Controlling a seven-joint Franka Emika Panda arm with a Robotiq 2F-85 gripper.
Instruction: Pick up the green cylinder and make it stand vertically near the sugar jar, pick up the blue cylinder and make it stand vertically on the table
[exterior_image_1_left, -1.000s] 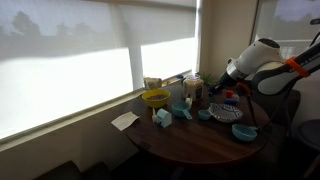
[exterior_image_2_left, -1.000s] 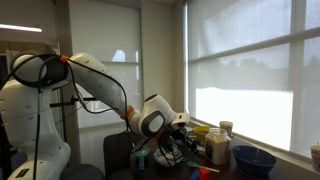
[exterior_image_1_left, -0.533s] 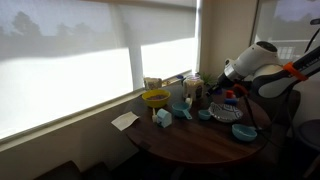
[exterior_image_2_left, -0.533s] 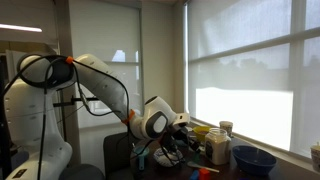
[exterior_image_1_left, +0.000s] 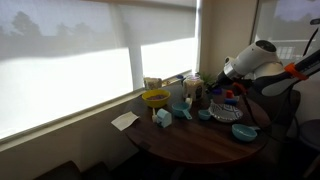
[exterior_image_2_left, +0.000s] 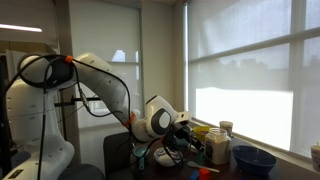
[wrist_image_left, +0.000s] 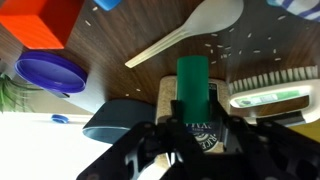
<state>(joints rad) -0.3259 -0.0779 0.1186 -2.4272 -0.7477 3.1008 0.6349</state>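
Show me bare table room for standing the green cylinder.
The table is bare along its near edge, between the yellow bowl and the light blue bowl. In the wrist view, bare wood lies between the orange block and the white spoon. Around the jars by the window it is crowded.

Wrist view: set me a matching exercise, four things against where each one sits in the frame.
Things:
1. green cylinder
2. white spoon
3. orange block
4. purple dish

Places:
A. top left corner
B. between the fingers of the pincer
C. left edge, just below the orange block
D. lying diagonally across the upper middle

Pairs: 1-B, 2-D, 3-A, 4-C
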